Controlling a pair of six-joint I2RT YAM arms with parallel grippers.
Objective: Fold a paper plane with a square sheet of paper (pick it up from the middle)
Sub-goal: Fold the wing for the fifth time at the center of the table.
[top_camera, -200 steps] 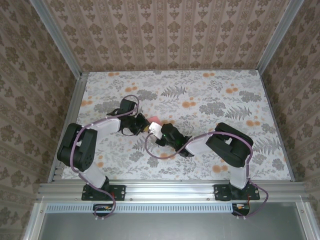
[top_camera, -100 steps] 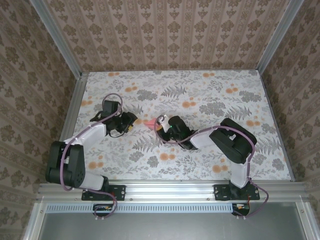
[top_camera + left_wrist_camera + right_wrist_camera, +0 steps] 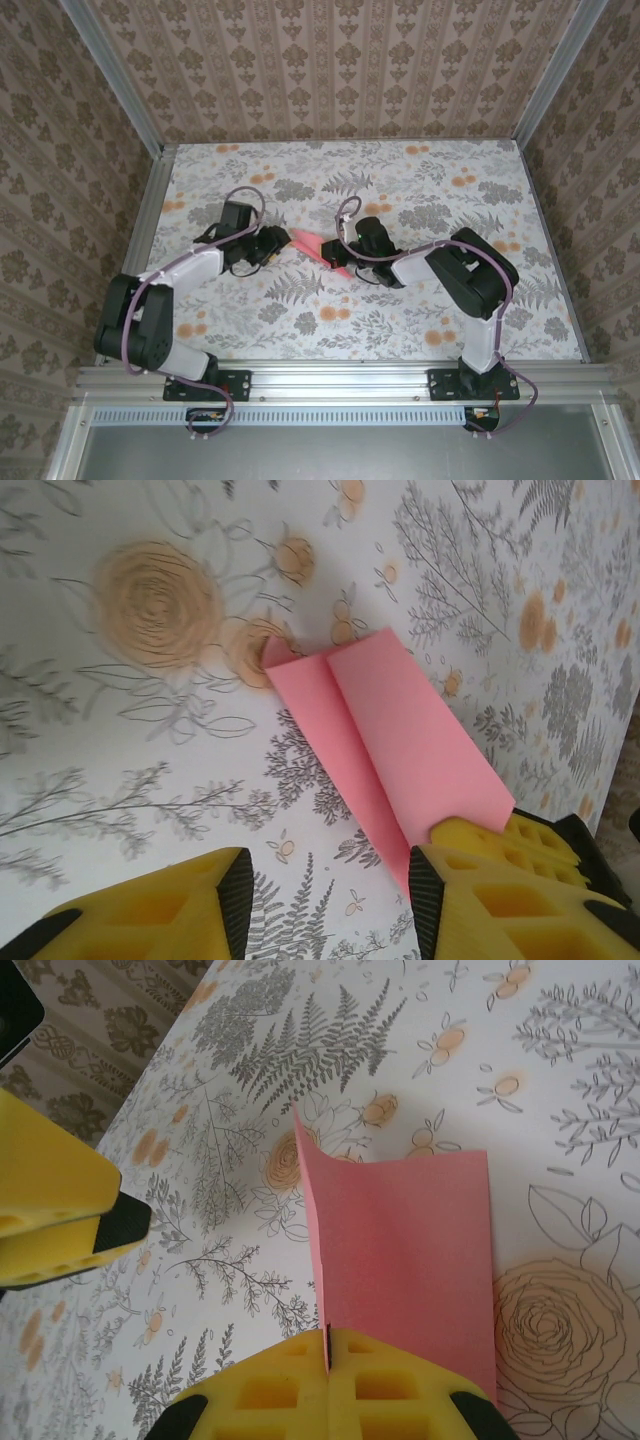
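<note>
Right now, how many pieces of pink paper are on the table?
1: the folded pink paper sits centrally on the table, pinched by the right end effector. None seems hidden.

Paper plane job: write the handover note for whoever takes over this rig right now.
Left pincer: open, one finger at the end of the pink paper.
Right pincer: shut on the paper's raised fold.
Paper: mid-table, between the two arms, one panel flat, one flap standing up.
Done: lengthwise creases, pointed nose, one wing folded out.
Left: it looks like only the last wing shaping remains.
</note>
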